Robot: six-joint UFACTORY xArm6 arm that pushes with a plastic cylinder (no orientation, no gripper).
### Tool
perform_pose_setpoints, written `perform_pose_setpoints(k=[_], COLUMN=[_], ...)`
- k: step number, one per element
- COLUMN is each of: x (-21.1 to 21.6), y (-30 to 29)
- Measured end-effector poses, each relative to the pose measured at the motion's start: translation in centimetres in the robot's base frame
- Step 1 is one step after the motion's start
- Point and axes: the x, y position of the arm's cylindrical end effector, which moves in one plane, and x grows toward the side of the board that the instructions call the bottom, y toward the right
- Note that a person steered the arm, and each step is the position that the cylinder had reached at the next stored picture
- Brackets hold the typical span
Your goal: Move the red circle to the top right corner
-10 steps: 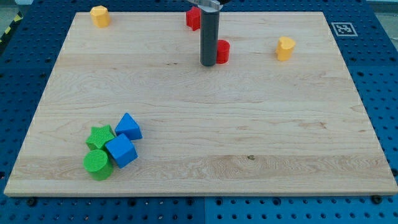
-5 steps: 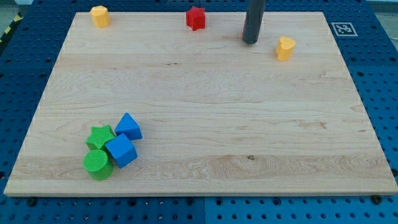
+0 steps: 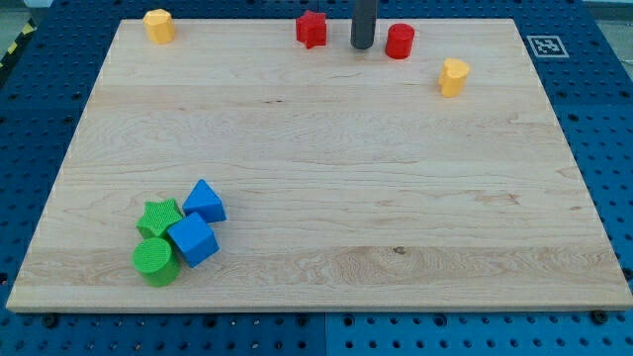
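Note:
The red circle [image 3: 400, 41] stands near the board's top edge, right of centre. My tip [image 3: 362, 45] is just to its left, a small gap apart, between it and the red star [image 3: 312, 29]. The board's top right corner [image 3: 506, 28] lies well to the right of the red circle.
A yellow block [image 3: 454, 76] sits right of and below the red circle. Another yellow block [image 3: 157, 25] is at the top left. A cluster at the bottom left holds a green star [image 3: 159, 216], a green circle [image 3: 154, 260], a blue triangle [image 3: 205, 200] and a blue cube [image 3: 193, 239]. A marker tag [image 3: 546, 45] lies beyond the corner.
The red circle has moved up and right, from a little below the red star to near the top edge. My tip went right with it, covering it, then drew back left to its left side.

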Motion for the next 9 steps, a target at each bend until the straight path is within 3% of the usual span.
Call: perform_pose_setpoints(k=[3, 7, 8, 9], x=[1.1, -0.3, 0.1, 3.5], y=[3.2, 15.1, 14.6, 8.4])
